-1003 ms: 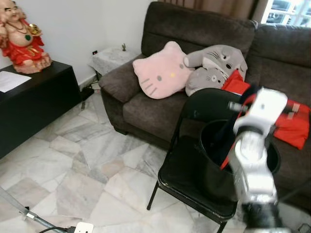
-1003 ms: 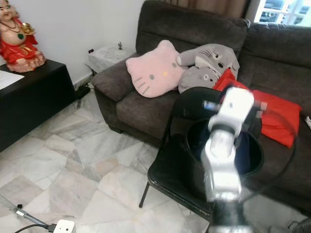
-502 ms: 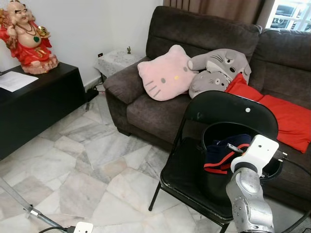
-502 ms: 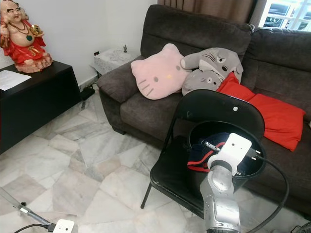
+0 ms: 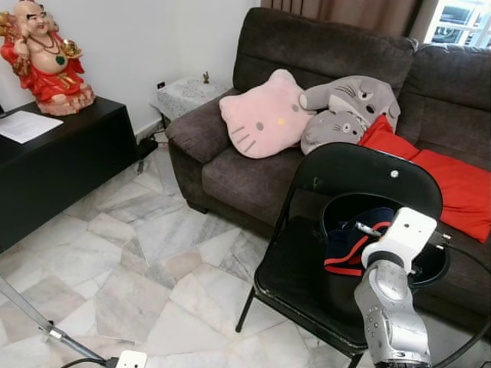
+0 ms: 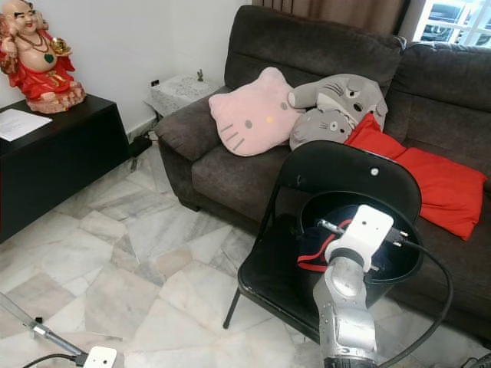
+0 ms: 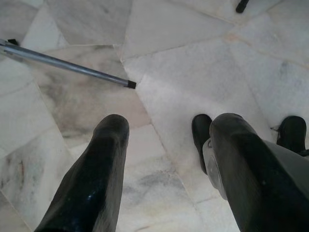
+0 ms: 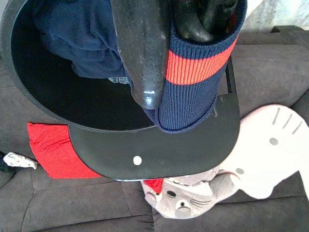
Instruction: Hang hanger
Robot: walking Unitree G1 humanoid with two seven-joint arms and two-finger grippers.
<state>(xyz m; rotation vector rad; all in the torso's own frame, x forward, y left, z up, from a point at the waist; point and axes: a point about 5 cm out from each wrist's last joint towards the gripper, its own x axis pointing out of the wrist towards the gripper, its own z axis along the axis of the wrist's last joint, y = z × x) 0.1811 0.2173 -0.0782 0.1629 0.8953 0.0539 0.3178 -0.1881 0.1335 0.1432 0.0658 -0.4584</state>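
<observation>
Left gripper (image 7: 164,145): jaws wide apart, empty, pointing down at the marble floor (image 7: 193,63).
Right gripper (image 8: 169,53): jaws closed on the navy garment (image 8: 193,82) at its orange-striped cuff, above the black bucket (image 8: 29,92).
Garment: its bulk lies in the bucket below the jaws.
Bucket: on the black folding chair (image 5: 360,172).
Beyond the jaws: brown sofa (image 5: 307,54), pink cat cushion (image 5: 265,119), red cushion (image 5: 453,184).
Hanger: cannot tell where.

You have a bucket (image 5: 430,268) on the folding chair (image 5: 360,172), sofa (image 5: 322,54) behind it, cabinet (image 5: 69,161) far left.
</observation>
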